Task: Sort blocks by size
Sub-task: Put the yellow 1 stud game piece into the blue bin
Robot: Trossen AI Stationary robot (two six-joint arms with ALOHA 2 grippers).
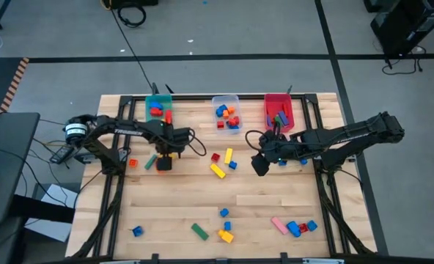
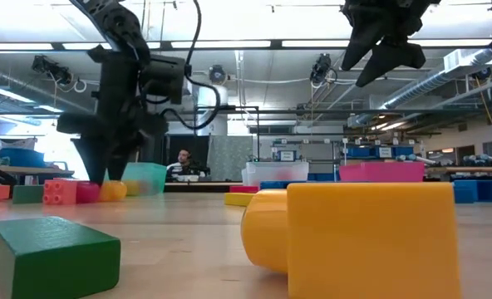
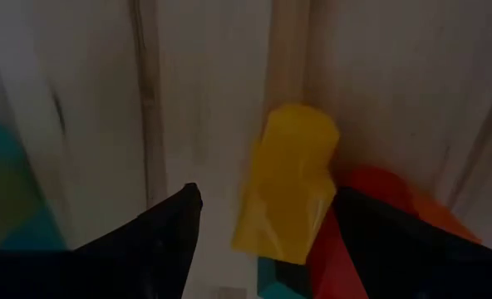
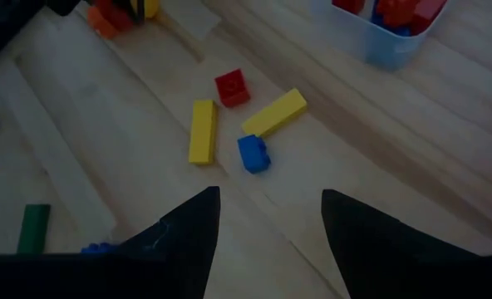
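While small plastic toy bricks (image 1: pixel 218 171) in red, blue, yellow, green and pink are scattered over the pale wooden slatted table (image 1: pixel 276 202), the left gripper (image 1: pixel 164 163) is lowered with its fingers spread wide around a yellow brick (image 3: pixel 286 178), beside red and orange ones. The right gripper (image 1: pixel 261 164) is held above the table, parted and empty. A teal bin (image 1: pixel 158 106), a clear bin (image 1: pixel 226 113) and a red bin (image 1: pixel 278 111) are lined along the far edge, each containing bricks. Grey floor and cables are seen beyond.

Left pincer (image 3: pixel 263 228) open round yellow block (image 3: pixel 287 178), red block (image 3: pixel 371 187) just beside
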